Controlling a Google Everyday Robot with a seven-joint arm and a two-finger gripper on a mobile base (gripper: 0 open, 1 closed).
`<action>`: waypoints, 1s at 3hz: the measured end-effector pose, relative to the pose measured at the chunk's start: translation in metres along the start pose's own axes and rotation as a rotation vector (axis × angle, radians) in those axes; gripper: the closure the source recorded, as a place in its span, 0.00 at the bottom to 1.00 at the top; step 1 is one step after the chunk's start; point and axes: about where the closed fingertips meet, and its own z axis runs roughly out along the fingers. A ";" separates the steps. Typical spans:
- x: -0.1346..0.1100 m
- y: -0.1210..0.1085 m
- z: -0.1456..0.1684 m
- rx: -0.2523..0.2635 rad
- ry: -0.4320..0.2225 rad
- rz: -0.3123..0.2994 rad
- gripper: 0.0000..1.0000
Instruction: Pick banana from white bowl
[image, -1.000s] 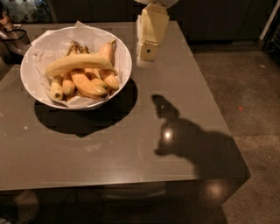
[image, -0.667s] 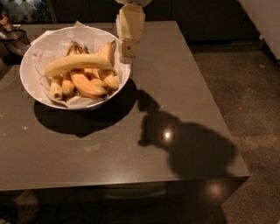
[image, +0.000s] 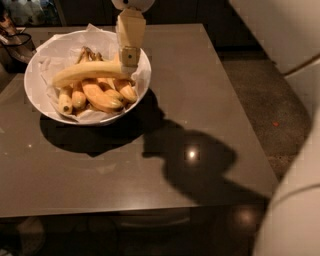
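Note:
The white bowl (image: 50, 102) stands at the far left of the grey table, lined with crumpled white paper. The long pale yellow banana (image: 82, 74) lies across the top of a bunch of shorter, darker bananas (image: 97, 95) inside it. My gripper (image: 129, 56) hangs over the bowl's right side, its tip still some way above the right end of the long banana, which it partly hides.
The grey table (image: 200, 100) stretches to the right and front of the bowl and carries the arm's dark shadow. A dark object (image: 15, 42) lies off the table's far left corner. Part of the pale robot body (image: 295, 210) fills the right edge.
My gripper has moved left from above the bare table to over the bowl's right side, still above the banana's end. The bananas have not moved.

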 end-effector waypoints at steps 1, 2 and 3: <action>-0.012 -0.006 0.019 -0.029 0.022 -0.012 0.16; -0.020 -0.009 0.038 -0.059 0.030 -0.016 0.37; -0.025 -0.009 0.051 -0.090 0.034 -0.016 0.38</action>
